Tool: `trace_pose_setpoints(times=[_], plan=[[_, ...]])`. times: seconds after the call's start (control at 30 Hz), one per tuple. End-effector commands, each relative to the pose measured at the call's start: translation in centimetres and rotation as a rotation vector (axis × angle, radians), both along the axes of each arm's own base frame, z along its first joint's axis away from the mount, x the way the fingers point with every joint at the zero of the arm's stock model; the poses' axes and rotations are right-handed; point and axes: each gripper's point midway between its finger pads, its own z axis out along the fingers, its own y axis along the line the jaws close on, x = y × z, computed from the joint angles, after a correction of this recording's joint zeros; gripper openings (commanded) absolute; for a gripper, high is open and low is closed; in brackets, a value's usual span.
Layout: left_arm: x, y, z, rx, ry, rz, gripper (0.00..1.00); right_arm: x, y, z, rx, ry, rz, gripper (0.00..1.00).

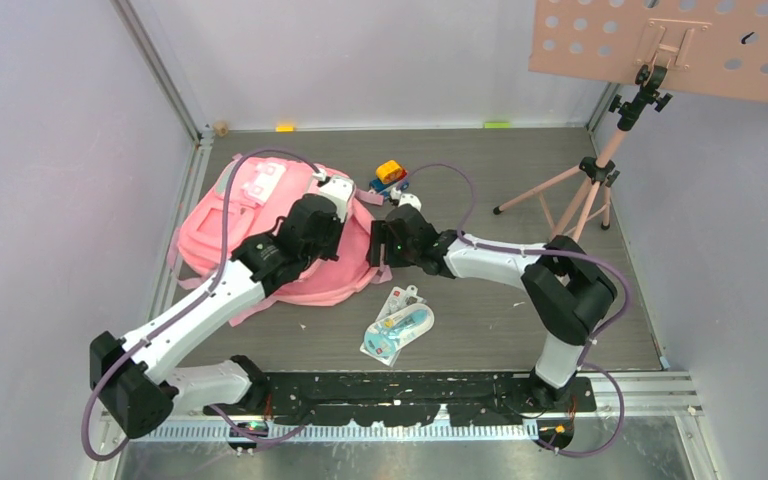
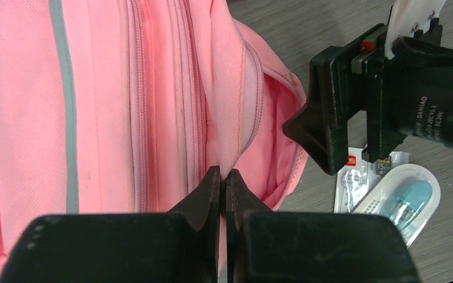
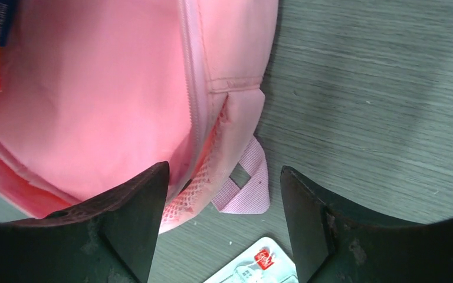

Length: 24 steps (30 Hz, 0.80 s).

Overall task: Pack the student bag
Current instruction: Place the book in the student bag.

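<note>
The student bag (image 1: 260, 215) lies flat on the dark counter (image 1: 500, 310), on the left side and towards the far wall, and both arms reach to its right edge. In the left wrist view its mouth is open beside the zipper.

My left claw (image 2: 223, 177) is closed narrow on a fold of the pink fabric at the rim of this opening. The fold stands up between the two fingertips, so this claw is holding the student bag.

My right claw (image 3: 224, 170) is wide and holds nothing. It hangs just beside the same edge of the bag. A short webbing loop (image 3: 249, 183) of the bag shows between its two fingers, and the pink inside of the bag fills the left part of that view. Whether a finger touches the fabric, I cannot tell.

A blister pack (image 1: 398, 325) with a light blue item inside lies on the counter near the bag, on the near side. A small yellow and blue toy (image 1: 390, 175) lies behind the right claw. A pink music stand (image 1: 600, 170) is at the far right corner.
</note>
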Motion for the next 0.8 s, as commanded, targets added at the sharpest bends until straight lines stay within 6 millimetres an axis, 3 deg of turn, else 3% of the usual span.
trace_pose_setpoints(times=[0.0,0.03,0.13,0.27,0.37,0.5,0.63,0.67,0.7,0.73,0.77], plan=[[1.8,-2.8,2.6,-0.178,-0.064,0.020,0.00,1.5,-0.5,-0.1,-0.039,-0.045,-0.032,0.71],[2.1,-3.0,2.5,-0.185,-0.069,0.025,0.00,1.6,-0.5,-0.5,-0.044,-0.043,-0.027,0.69],[2.9,-3.8,2.0,-0.199,-0.069,0.028,0.00,2.9,-0.7,-0.7,-0.023,-0.056,-0.033,0.41],[3.7,-5.6,0.5,-0.183,-0.018,-0.014,0.00,5.3,-2.0,-0.6,0.047,-0.039,-0.069,0.15],[4.5,-7.6,-0.9,-0.204,0.017,-0.051,0.00,7.4,-3.8,-0.2,0.098,-0.027,-0.102,0.02],[5.9,-10.2,-2.0,-0.240,0.041,-0.088,0.00,9.8,-5.6,0.1,0.107,-0.026,-0.120,0.00],[7.4,-11.8,-2.9,-0.232,0.052,-0.096,0.00,10.8,-7.0,0.3,0.088,-0.023,-0.125,0.00],[7.6,-11.9,-2.9,-0.228,0.053,-0.097,0.05,10.9,-7.2,0.8,0.079,-0.037,-0.118,0.00],[7.7,-12.0,-2.8,-0.223,0.051,-0.099,0.15,10.7,-7.5,1.3,0.068,-0.043,-0.116,0.00],[7.7,-12.0,-2.6,-0.224,0.047,-0.103,0.29,10.7,-7.6,1.6,0.059,-0.054,-0.107,0.01],[7.6,-11.9,-2.3,-0.227,0.040,-0.107,0.47,10.2,-8.1,1.9,0.039,-0.045,-0.108,0.08]])
